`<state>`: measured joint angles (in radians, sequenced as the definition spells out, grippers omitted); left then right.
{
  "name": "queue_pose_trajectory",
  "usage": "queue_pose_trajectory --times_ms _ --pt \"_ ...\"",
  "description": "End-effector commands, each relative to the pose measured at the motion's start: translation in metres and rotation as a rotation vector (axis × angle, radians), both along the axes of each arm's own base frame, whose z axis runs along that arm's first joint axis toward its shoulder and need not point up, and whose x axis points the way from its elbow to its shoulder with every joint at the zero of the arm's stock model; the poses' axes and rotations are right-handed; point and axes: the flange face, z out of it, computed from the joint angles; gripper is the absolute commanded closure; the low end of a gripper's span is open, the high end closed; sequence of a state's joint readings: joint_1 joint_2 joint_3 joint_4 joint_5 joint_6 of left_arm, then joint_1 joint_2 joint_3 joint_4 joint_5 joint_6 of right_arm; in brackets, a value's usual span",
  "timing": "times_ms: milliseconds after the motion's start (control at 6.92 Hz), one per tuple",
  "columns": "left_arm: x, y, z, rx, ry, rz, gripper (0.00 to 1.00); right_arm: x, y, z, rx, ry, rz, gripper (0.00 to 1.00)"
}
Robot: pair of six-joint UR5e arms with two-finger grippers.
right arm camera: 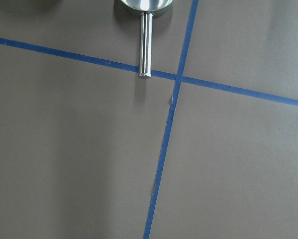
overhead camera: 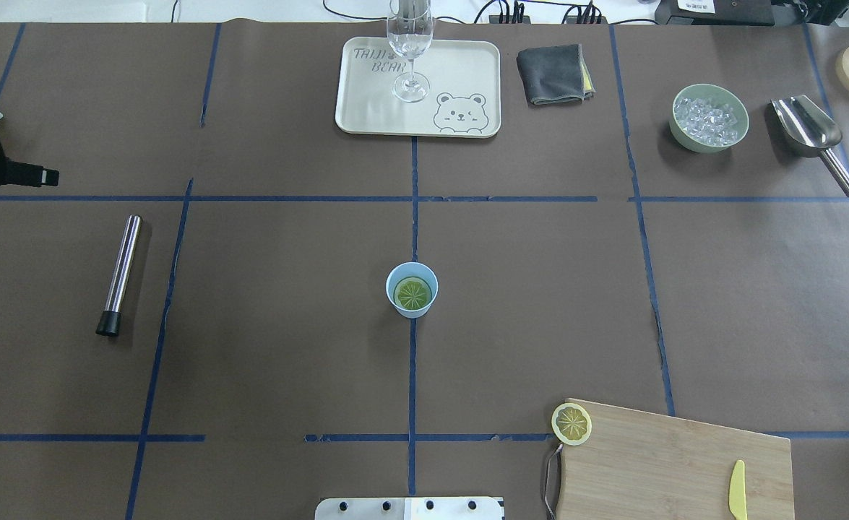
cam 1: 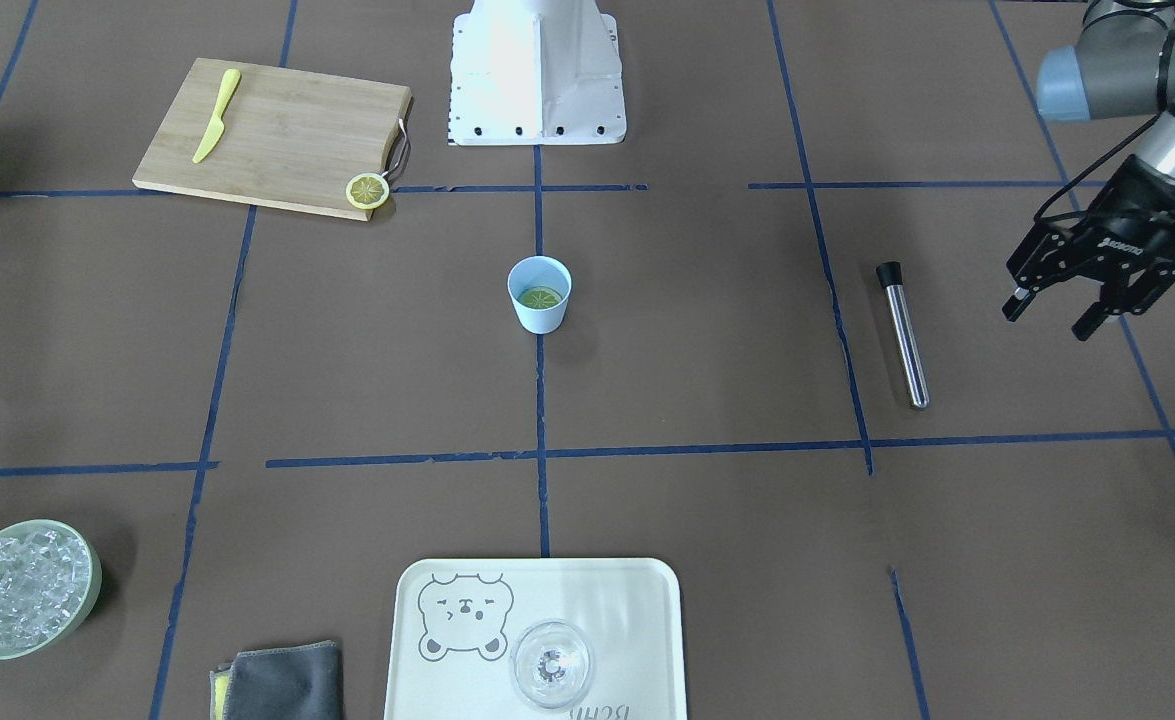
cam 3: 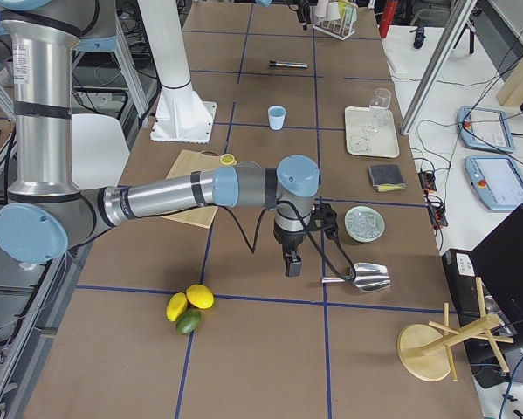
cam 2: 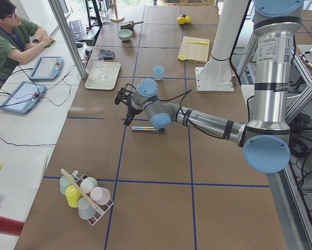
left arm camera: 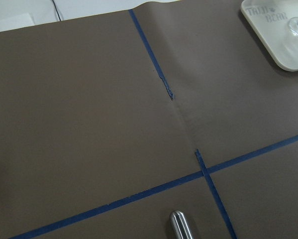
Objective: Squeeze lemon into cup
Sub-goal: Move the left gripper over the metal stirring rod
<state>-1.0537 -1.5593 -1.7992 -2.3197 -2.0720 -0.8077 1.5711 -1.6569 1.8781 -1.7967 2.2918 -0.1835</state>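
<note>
We see the round yellow lemon slice point(overhead camera: 412, 294) lying inside the small pale blue cup point(cam 1: 539, 318), the left gripper point(cam 1: 1051, 318) spread and empty, and the right gripper point(cam 3: 292, 264) open and empty.

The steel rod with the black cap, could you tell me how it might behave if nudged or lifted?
The steel rod lies on its round side, so a sideways nudge would probably roll it. Its polished surface looks smooth and may slip when gripped. It looks rigid, likely fairly heavy for its size.
</note>
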Motion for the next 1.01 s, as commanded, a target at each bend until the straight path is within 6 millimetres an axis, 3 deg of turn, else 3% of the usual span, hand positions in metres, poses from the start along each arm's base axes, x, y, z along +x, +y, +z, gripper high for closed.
queue_pose_trajectory --times_ms 0,144,289,433,578,867 --pt "0.059 0.011 0.018 -0.134 -0.012 -0.118 0.32 0.008 0.01 0.009 -0.017 -0.02 0.017 0.0" --pt "0.081 0.006 0.035 -0.154 -0.038 -0.096 0.32 0.008 0.012 0.01 -0.02 -0.02 0.017 0.0" --pt "0.099 -0.013 0.042 -0.164 -0.059 -0.088 0.32 0.008 0.012 0.011 -0.022 -0.02 0.017 0.0" --pt "0.131 -0.029 0.031 -0.207 -0.109 -0.059 0.33 0.008 0.013 0.013 -0.024 -0.019 0.016 0.0" --pt "0.142 -0.035 0.017 -0.202 -0.166 -0.015 0.33 0.009 0.014 0.014 -0.027 -0.019 0.017 0.0" --pt "0.139 -0.032 0.033 -0.117 -0.235 0.072 0.33 0.01 0.015 0.014 -0.027 -0.019 0.019 0.0"
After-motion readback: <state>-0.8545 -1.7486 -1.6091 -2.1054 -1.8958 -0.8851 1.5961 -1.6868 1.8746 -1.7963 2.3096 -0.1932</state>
